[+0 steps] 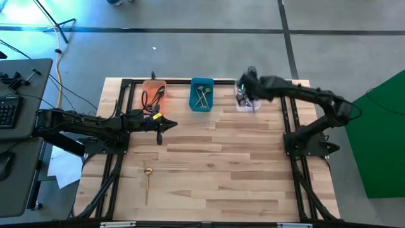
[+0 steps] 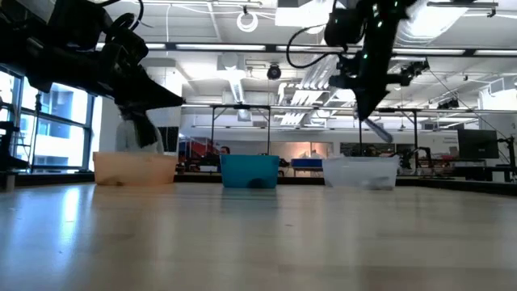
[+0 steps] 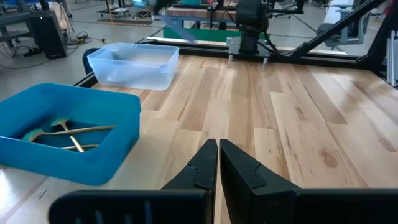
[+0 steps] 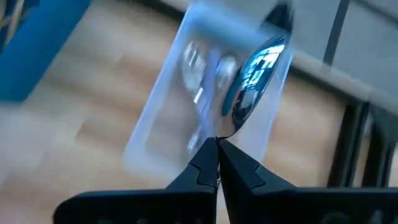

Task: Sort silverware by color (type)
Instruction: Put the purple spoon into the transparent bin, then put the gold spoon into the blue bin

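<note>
Table (image 1: pixel 215 158): three bins along far edge. Right claw (image 4: pixel 217 144) above the clear bin (image 1: pixel 245 101), clenched on a silver spoon (image 4: pixel 249 84), bowl outward. Drop should go well: lower over bin centre before letting go. Left claw (image 3: pixel 218 155) pinched empty near orange bin (image 1: pixel 154 94). One gold spoon (image 1: pixel 148 180) lies loose, near edge.

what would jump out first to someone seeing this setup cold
Probably the right gripper, shut on a shiny silver spoon held above the clear bin at the table's far edge. Next, the row of three bins there: orange bin, teal bin with gold spoons in it, then the clear one. A lone gold spoon lies on the near left of the table.
</note>
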`<state>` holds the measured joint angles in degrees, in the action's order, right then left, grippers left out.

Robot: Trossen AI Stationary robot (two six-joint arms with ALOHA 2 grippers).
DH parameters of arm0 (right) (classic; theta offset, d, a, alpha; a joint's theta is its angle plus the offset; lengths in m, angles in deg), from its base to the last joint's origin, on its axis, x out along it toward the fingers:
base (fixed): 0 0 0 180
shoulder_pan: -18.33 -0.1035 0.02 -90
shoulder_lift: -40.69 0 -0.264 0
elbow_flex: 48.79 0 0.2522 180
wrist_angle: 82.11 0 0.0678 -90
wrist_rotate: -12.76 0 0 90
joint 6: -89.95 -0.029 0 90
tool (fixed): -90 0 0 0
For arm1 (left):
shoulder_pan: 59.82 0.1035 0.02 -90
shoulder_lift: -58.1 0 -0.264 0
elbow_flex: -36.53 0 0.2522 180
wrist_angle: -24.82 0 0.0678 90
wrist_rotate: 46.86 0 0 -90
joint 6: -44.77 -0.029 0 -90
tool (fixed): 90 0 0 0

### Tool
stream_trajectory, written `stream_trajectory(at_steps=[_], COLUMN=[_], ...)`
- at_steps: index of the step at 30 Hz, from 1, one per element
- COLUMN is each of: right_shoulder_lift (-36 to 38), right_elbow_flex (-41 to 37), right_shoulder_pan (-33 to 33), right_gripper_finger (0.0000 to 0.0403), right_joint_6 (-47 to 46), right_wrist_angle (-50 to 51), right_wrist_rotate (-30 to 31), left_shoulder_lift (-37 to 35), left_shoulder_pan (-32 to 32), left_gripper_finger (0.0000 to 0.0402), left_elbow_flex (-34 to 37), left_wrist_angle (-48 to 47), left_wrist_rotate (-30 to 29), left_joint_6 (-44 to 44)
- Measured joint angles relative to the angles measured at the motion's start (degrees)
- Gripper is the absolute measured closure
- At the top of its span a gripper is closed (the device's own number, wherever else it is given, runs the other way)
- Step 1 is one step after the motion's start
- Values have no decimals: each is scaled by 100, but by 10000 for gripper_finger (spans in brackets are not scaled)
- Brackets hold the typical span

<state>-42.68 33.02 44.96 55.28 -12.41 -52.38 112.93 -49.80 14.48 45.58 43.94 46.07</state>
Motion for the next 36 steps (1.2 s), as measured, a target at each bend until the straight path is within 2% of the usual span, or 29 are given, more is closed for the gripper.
stream_trajectory(at_steps=[3, 6, 11, 21, 27, 33, 36], right_shoulder_lift=[-296, -691, -1316, -1918, -1821, -1581, -1436], right_elbow_flex=[2, 3, 2, 2, 185, 750, 782], right_shoulder_pan=[824, 1432, 1920, 2004, 2004, 1993, 1943], right_gripper_finger=[401, 401, 402, 402, 398, 352, 353], right_joint_6=[1323, 2075, 2663, 3068, 3470, 4018, 4301], right_wrist_angle=[-997, -1719, -1726, -2028, -1867, -1553, -1663], right_wrist_rotate=[-477, -1262, -1576, -2065, -2056, -2043, -2091], left_shoulder_lift=[-1, -1, 0, -1, -1, -1, -1], left_shoulder_pan=[0, -1, -1, 2, 2, -13, -132], left_gripper_finger=[392, 392, 392, 392, 392, 393, 398], left_elbow_flex=[0, 0, 0, 0, -4, -9, -9], left_wrist_angle=[-27, -18, -31, -35, -77, -264, -396], left_wrist_rotate=[-3, -137, -216, -306, -310, -324, -501], left_joint_6=[0, 38, 146, 172, 541, 1080, 1275])
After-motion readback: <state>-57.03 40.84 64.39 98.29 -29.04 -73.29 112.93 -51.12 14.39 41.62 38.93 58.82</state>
